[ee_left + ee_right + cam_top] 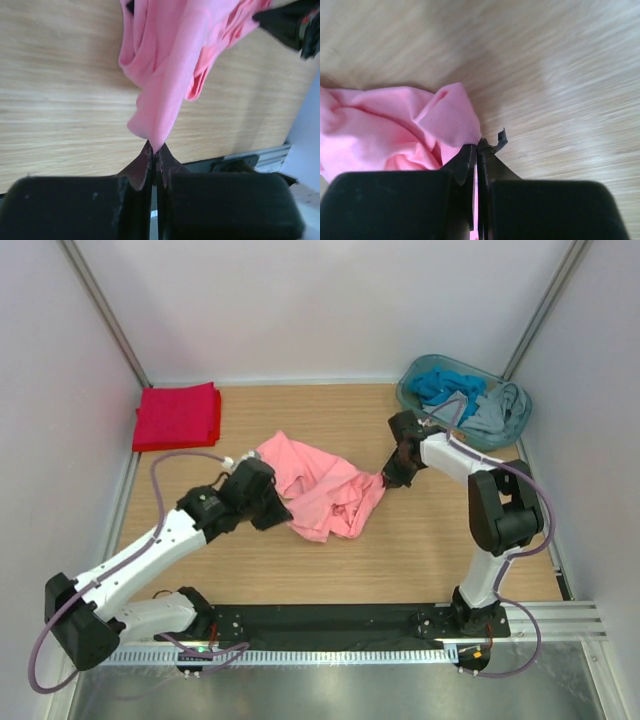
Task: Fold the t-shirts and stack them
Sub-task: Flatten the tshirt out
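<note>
Salmon-pink t-shirt | left fingers clamped on one edge | right fingers clamped on another

Left arm, right arm: white links, black joints, lilac cables.

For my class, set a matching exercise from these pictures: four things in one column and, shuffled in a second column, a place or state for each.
Column A
1. pink t-shirt
2. red t-shirt
3. basket
4. left pincer

Column B
a. far right corner, holding blue clothes
b. folded flat, far left corner
c. shut on a cloth edge
d. crumpled, mid-table

Pairs: 1-d, 2-b, 3-a, 4-c
</note>
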Controlling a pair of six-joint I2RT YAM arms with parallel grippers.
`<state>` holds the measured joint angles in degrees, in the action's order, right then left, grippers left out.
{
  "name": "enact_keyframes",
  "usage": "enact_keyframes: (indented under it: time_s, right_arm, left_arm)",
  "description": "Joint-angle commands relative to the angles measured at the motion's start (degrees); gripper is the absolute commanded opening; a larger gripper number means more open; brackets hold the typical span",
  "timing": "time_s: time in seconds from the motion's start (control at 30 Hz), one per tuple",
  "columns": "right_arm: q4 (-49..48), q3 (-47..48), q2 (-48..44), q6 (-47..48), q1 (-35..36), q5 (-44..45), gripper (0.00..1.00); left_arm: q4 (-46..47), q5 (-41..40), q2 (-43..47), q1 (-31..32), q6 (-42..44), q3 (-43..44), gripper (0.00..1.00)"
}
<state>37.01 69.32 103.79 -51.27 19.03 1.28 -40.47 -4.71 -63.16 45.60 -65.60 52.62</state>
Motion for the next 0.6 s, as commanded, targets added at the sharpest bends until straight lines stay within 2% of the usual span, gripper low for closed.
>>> enact_keyframes:
  time_s: [0.0, 0.13, 0.17, 0.3, 0.43, 0.57]
  right_arm:
    - [6.47, 8.18, -3.58, 3.1, -3.2, 6.71, 0.01]
    - [14.83, 19.41, -10.86, 5.64, -9.87, 13.9, 0.01]
    - [17.02, 21.45, -11.67, 6.26, -10.84, 14.36, 0.01]
    - [21.51, 29.1, -15.45, 7.85, -13.31, 13.66, 0.01]
    - [25.12, 27.72, -19.75, 9.6, -13.84, 13.22, 0.01]
    - [30.56, 23.06, -23.36, 11.01, -14.8, 15.51, 0.01]
  left_arm:
    - [-7.85, -3.98, 0.23, -9.87, 4.77, 10.55, 0.0]
    - [-16.46, -5.92, -2.93, -20.78, 11.53, 27.5, 0.0]
    - [-17.44, -5.84, -3.81, -22.21, 12.42, 33.97, 0.0]
    - [-22.54, -5.14, -6.72, -27.14, 15.68, 45.52, 0.0]
    - [-25.79, -3.73, -5.58, -29.52, 17.09, 47.49, 0.0]
    - [-28.87, -3.99, -1.73, -30.05, 17.88, 41.44, 0.0]
